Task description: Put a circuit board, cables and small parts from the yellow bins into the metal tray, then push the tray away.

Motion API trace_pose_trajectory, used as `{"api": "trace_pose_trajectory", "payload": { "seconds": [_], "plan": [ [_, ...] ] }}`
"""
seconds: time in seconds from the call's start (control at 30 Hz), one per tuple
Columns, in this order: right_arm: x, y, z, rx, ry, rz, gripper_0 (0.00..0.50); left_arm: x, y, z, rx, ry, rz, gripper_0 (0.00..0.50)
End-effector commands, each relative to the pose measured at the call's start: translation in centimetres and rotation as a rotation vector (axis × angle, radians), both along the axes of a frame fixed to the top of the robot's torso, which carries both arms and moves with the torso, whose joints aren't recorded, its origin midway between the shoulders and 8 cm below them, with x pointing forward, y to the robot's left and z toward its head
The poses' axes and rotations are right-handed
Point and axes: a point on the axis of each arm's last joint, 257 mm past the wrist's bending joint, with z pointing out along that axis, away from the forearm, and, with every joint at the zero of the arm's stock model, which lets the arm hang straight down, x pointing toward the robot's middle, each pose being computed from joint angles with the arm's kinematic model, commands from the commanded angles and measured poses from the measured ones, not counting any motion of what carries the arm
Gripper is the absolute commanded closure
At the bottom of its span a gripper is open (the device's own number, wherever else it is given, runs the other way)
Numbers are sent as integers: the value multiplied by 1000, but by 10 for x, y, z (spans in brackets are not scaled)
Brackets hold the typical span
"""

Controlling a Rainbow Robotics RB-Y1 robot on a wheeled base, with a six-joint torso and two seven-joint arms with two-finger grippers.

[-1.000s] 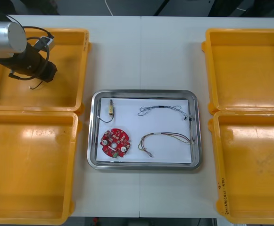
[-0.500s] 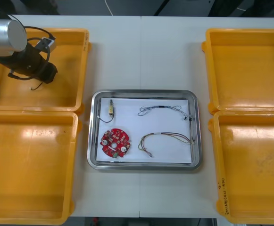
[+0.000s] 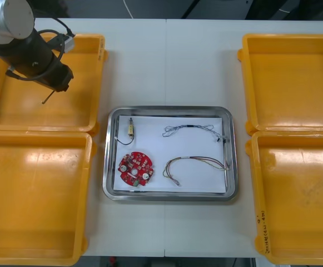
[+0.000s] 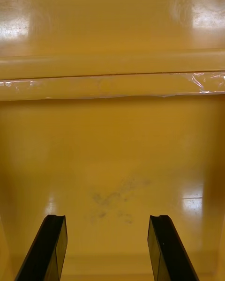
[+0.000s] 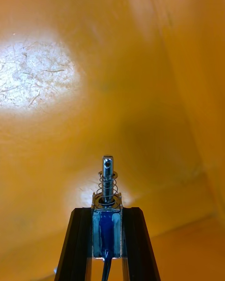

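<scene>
Fingers (image 5: 79, 243) of my left gripper (image 5: 107, 211) are clamping one small metal part (image 5: 107, 187) above the far left bin (image 3: 97, 67), near its right wall. My right gripper (image 4: 107, 220) is hanging inside the near right bin (image 3: 294, 222), fingers standing apart on nothing. I am counting four yellow bins (image 3: 33, 194), one metal tray (image 3: 169, 109) in the middle, and lying in it one circuit board (image 3: 135, 168), two cables (image 3: 192, 129) and a second small metal part (image 3: 130, 127). Bare table (image 3: 167, 61) is lying open around the tray, widest on its far side.
</scene>
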Motion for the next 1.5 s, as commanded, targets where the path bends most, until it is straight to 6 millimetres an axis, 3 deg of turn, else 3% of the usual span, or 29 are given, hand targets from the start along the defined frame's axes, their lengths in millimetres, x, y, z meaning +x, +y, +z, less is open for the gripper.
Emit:
{"api": "trace_pose_trajectory", "payload": {
  "seconds": [0.03,0.4,0.77,1.03,1.23,1.5],
  "plan": [
    [-7,-17,7,-15,-2,-49,0,-1,-9,47,-61,-49,118,500],
    [-8,-17,6,-11,0,-60,0,-38,-80,65,-83,-25,80,500],
    [-9,-18,5,-8,3,-67,0,-72,-157,64,-124,-25,49,500],
    [-9,-18,5,-6,3,-70,0,-88,-195,44,-131,-12,55,500],
    [-9,-18,5,-6,3,-71,0,-96,-221,19,-130,2,55,500],
    [-9,-18,4,-6,4,-74,0,-101,-241,-14,-129,24,48,500]
  ]
}}
